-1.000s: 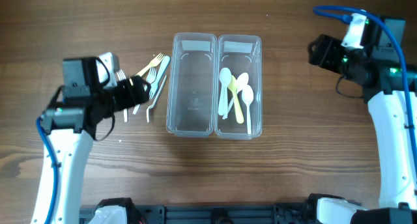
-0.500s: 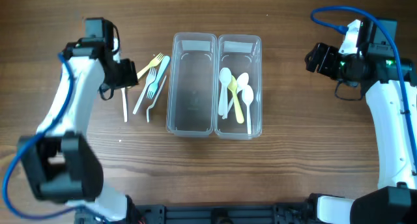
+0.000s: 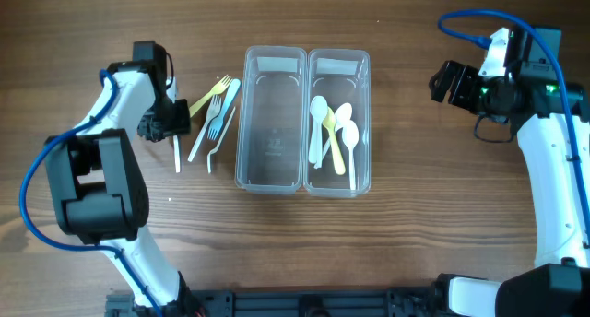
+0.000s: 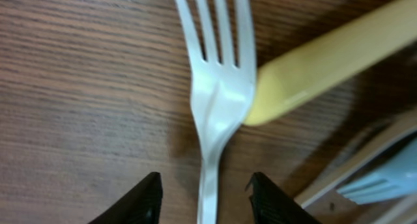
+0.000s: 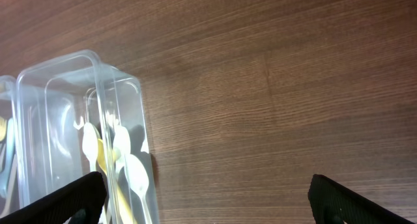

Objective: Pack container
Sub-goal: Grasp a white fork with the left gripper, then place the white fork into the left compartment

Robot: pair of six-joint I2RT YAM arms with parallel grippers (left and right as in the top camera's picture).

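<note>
1. My left jaws sit low over the table (image 3: 387, 262) near its left edge. They are open, with one tip on each side of the handle of a white fork (image 4: 218, 87). Wood shows in the gap on both sides, so I am not gripping it.
2. That white fork lies flat on the table with its tines toward the far edge. The blunt end of a yellow fork (image 3: 207, 96) touches its neck on the right side.
3. Just right of these, a light blue fork (image 3: 200, 142) and a second white fork (image 3: 211, 160) lie slanted on the table. They are between the first fork and the containers.
4. Two clear containers stand side by side in the middle of the table, with their long walls touching. They are the left container (image 3: 241, 142) and the right container (image 3: 370, 142).
5. A small heap of white and yellow spoons (image 3: 334, 133) lies inside the right container.
6. My right jaws hang above the table near its right edge, toward the far right corner. They are spread wide and grip nothing, and they are well apart from the containers.
</note>
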